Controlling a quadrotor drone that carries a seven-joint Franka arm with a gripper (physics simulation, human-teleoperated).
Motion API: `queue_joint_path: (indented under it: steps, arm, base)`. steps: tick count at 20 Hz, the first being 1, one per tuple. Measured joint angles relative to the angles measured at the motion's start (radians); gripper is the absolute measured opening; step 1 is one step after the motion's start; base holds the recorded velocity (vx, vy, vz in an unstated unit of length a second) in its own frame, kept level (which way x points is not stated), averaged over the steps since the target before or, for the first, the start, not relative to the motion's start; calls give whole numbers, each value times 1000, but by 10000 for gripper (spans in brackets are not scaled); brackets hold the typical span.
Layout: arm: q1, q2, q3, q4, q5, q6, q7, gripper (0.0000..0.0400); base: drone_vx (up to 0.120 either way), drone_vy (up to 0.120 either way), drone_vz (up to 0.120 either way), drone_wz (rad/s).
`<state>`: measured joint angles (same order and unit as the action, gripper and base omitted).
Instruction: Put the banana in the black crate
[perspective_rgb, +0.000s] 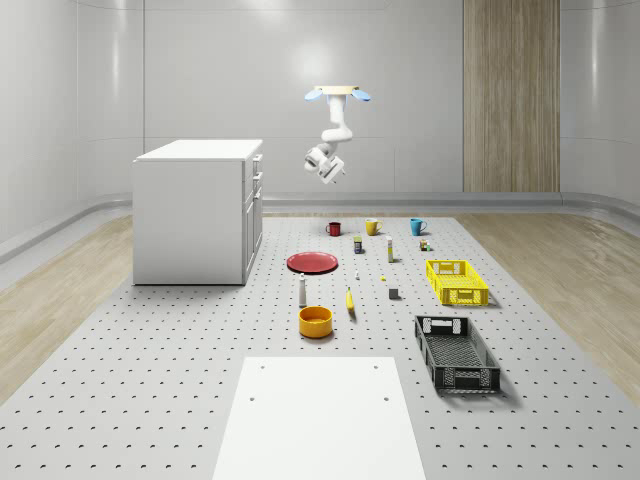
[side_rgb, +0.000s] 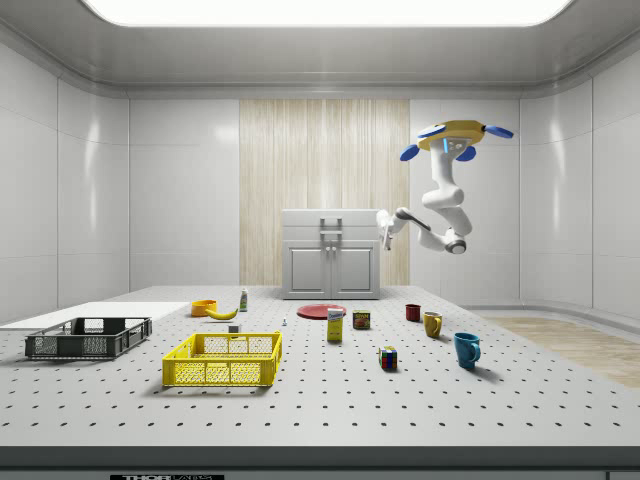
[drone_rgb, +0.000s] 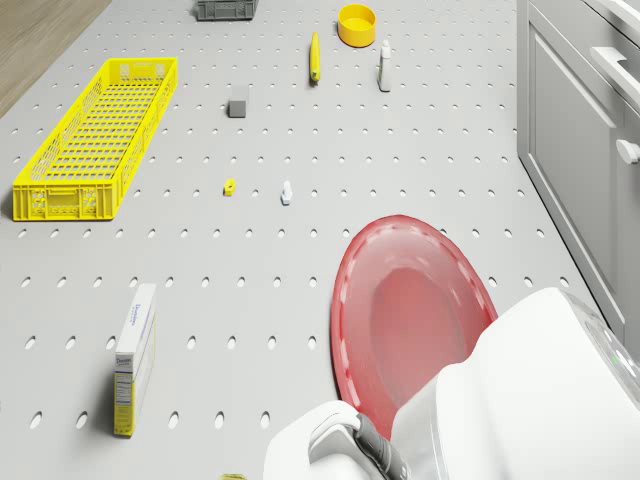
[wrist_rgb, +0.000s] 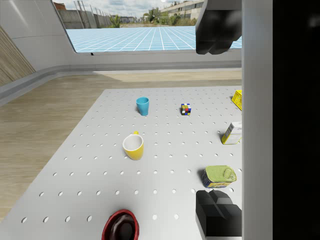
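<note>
Above mat's far edge, drone (perspective_rgb: 339, 94) hovering, banana (perspective_rgb: 350, 301) uncrowded

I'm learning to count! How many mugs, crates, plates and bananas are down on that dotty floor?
Mugs: 3 (red mug, yellow mug, blue mug)
Crates: 2 (yellow crate, black crate)
Plates: 1 (red plate)
Banana: 1
Total: 7

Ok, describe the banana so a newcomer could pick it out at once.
Start at the white cabinet and look to the perforated floor in front of it, past the red plate. Beside the orange bowl lies the banana: slim, yellow and curved, unlike the upright white bottle nearby.
</note>
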<state>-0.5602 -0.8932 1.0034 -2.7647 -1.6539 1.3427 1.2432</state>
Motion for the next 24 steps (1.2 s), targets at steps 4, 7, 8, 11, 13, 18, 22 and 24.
queue_joint_path:
  steps: [4,7,8,11,13,18,22,24]
  arm:
    - [-197,-50,116,-89,-204,-91,140,400]
    - [-302,-82,168,-114,-277,-138,208,400]
    - [-328,-92,181,-119,-291,-149,226,400]
    - [-388,-118,210,-127,-318,-170,265,400]
    - [-415,-134,224,-130,-326,-176,284,400]
    - [-458,-167,247,-131,-328,-174,314,400]
    - [-478,-191,260,-131,-322,-162,330,400]
    - [-485,-202,265,-130,-317,-155,336,400]
  base:
    - [120,0,-120,0]
    - [120,0,-120,0]
    - [120,0,-120,0]
    - [120,0,-120,0]
    - [120,0,-120,0]
    - [120,0,-96,0]
    - [120,100,0,0]
    - [120,80,0,0]
